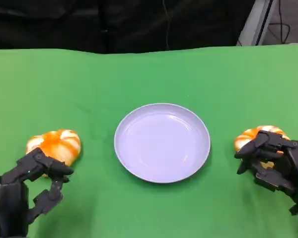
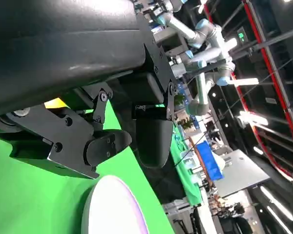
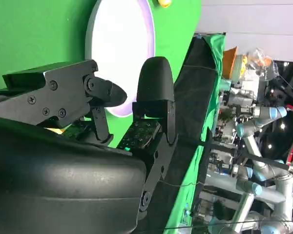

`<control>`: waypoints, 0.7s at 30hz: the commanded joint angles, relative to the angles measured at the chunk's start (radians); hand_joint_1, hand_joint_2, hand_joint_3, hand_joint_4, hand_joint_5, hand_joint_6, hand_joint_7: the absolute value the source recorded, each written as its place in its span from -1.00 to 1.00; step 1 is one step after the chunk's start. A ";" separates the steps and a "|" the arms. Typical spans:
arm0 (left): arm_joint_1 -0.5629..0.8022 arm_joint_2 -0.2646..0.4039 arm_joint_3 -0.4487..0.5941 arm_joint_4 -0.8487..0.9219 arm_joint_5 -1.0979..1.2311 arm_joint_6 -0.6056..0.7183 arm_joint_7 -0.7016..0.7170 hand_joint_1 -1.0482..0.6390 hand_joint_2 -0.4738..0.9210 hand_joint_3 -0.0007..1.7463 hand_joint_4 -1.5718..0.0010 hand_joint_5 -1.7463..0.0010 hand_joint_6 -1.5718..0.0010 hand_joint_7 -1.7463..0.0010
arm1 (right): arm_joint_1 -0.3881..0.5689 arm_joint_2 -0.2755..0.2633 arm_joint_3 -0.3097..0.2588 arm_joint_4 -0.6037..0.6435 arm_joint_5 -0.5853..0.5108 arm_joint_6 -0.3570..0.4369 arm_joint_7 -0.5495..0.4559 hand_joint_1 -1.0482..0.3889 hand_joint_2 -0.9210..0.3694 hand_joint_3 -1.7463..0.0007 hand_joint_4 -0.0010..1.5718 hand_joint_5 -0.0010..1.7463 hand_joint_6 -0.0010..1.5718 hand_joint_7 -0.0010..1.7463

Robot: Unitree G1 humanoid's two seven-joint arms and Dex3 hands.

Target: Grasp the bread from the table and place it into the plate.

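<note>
A pale lilac plate [image 1: 161, 143] lies in the middle of the green table. One orange-and-white bread [image 1: 54, 145] sits to the plate's left. My left hand [image 1: 37, 181] is just in front of it, fingers close together, their tips at the bread's near edge. A second bread [image 1: 260, 136] sits to the plate's right. My right hand [image 1: 275, 161] arches over its near side with fingers curved and still apart. The left wrist view shows the plate [image 2: 112, 209] and a sliver of bread [image 2: 56, 103]. The right wrist view shows the plate [image 3: 119, 39] beyond my fingers [image 3: 154, 80].
The green cloth [image 1: 149, 74] runs back to a dark backdrop at the far edge. Open table lies between each bread and the plate. Other robot arms [image 2: 200, 39] stand in the room beyond the table.
</note>
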 commanded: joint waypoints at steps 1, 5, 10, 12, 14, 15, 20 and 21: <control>-0.001 0.016 0.010 0.000 0.013 -0.002 0.006 0.27 0.77 -0.16 -0.08 -0.66 -0.12 -0.43 | -0.012 -0.007 -0.004 0.000 0.006 0.002 -0.002 0.54 -0.88 0.29 0.09 0.59 0.17 0.10; -0.007 0.018 0.013 0.009 0.024 -0.011 0.008 0.29 0.83 -0.27 -0.10 -0.57 -0.14 -0.38 | -0.013 -0.008 -0.004 0.004 0.003 -0.002 -0.004 0.55 -0.87 0.29 0.09 0.59 0.17 0.10; -0.013 0.018 0.014 0.021 0.027 -0.020 0.006 0.30 0.86 -0.32 -0.13 -0.46 -0.16 -0.32 | -0.013 -0.008 -0.005 0.004 0.005 -0.004 -0.003 0.55 -0.87 0.28 0.09 0.59 0.17 0.10; -0.015 0.018 0.013 0.025 0.023 -0.022 0.003 0.31 0.85 -0.31 -0.15 -0.36 -0.17 -0.27 | -0.013 -0.007 -0.006 0.005 0.008 -0.005 0.001 0.56 -0.87 0.28 0.09 0.59 0.17 0.10; -0.020 0.026 0.004 0.040 0.006 -0.037 -0.022 0.27 0.87 -0.38 -0.14 -0.22 -0.21 -0.07 | -0.012 -0.008 -0.005 0.004 0.006 -0.002 0.000 0.55 -0.88 0.29 0.08 0.59 0.17 0.10; -0.022 0.029 0.001 0.046 -0.002 -0.044 -0.031 0.25 0.91 -0.48 -0.16 -0.07 -0.29 0.18 | -0.012 -0.009 -0.005 0.004 0.005 -0.001 -0.001 0.55 -0.88 0.29 0.08 0.59 0.17 0.10; -0.027 0.041 -0.003 0.059 -0.006 -0.054 -0.055 0.12 0.96 -0.76 -0.28 0.54 -0.46 0.91 | -0.013 -0.008 -0.005 0.005 0.007 0.002 0.002 0.55 -0.88 0.28 0.08 0.59 0.17 0.09; -0.027 0.042 -0.002 0.059 0.001 -0.056 -0.052 0.09 0.95 -0.79 -0.33 0.69 -0.43 0.96 | -0.014 -0.008 -0.006 0.005 0.008 0.002 0.002 0.55 -0.88 0.28 0.08 0.59 0.17 0.09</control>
